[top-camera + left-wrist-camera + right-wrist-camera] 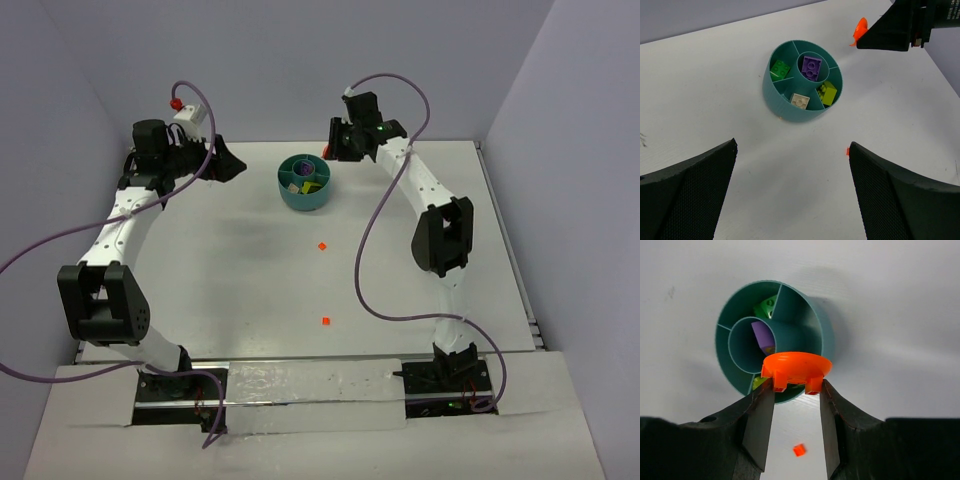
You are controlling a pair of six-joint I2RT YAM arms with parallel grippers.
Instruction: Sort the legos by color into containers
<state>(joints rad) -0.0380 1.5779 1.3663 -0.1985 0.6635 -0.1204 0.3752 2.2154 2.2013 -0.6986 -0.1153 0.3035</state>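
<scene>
The round teal bowl (pixel 301 204) stands at the back middle of the table. Its hub holds a purple brick (pixel 811 66). Its wedges hold a green brick (pixel 780 70), a lime brick (pixel 827 93) and a cream brick (pixel 800 100). My right gripper (pixel 334 151) is shut on an orange round lego piece (pixel 796 366) and holds it just above the bowl's far right rim (pixel 826 335). My left gripper (pixel 233 165) is open and empty, hovering left of the bowl (pixel 790 114). Two tiny orange bits (pixel 322 246) (pixel 326 321) lie on the table nearer the bases.
One orange bit shows beside my left gripper's right finger (pixel 847 150) and below my right fingers (pixel 799 450). Grey walls close in the table at the back and both sides. Purple cables loop over both arms.
</scene>
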